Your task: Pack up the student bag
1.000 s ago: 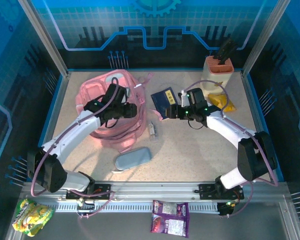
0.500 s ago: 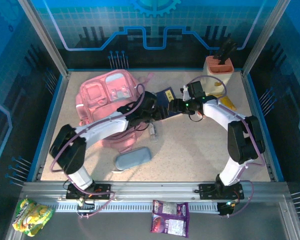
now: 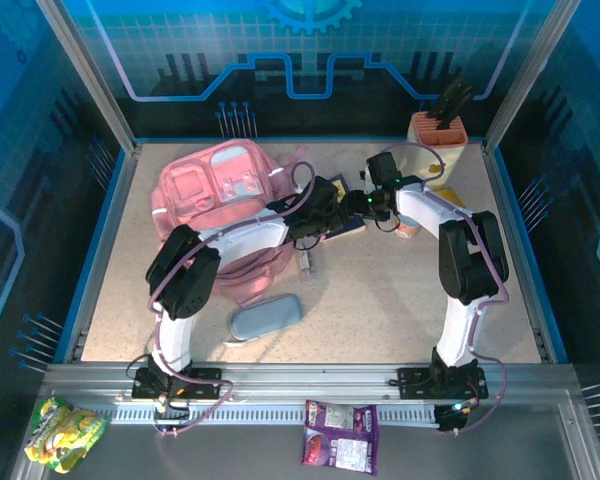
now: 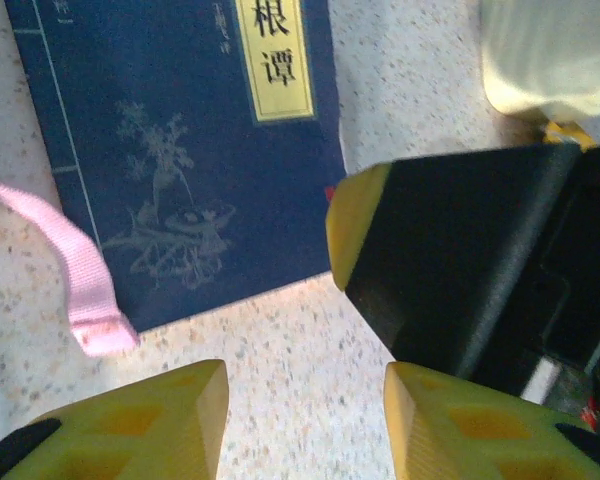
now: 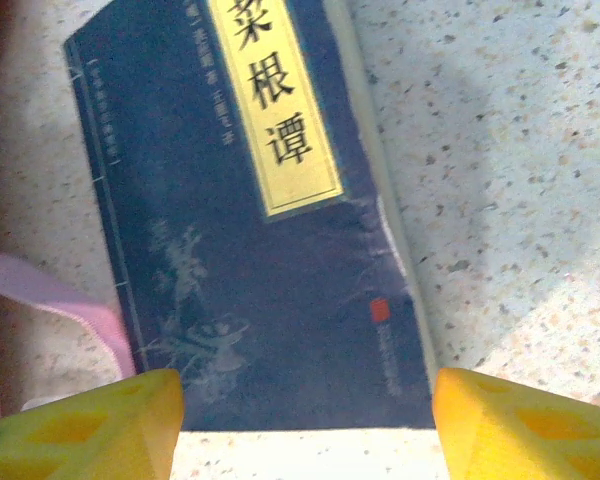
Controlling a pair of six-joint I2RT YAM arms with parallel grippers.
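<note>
my left gripper (image 4: pixel 305 415) and right gripper (image 5: pixel 305 420) both gape empty over the blue book (image 5: pixel 250 230), its long axis running ahead of my right jaws; the student bag (image 3: pixel 195 190) lies left of both, nearer my left.

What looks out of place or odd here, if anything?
A pink strap of the student bag lies over the edge of the blue book, a likely snag when lifting. The left gripper and right gripper, both open, crowd that same book. A yellow packet and a purple packet lie beyond the near edge of the table.
</note>
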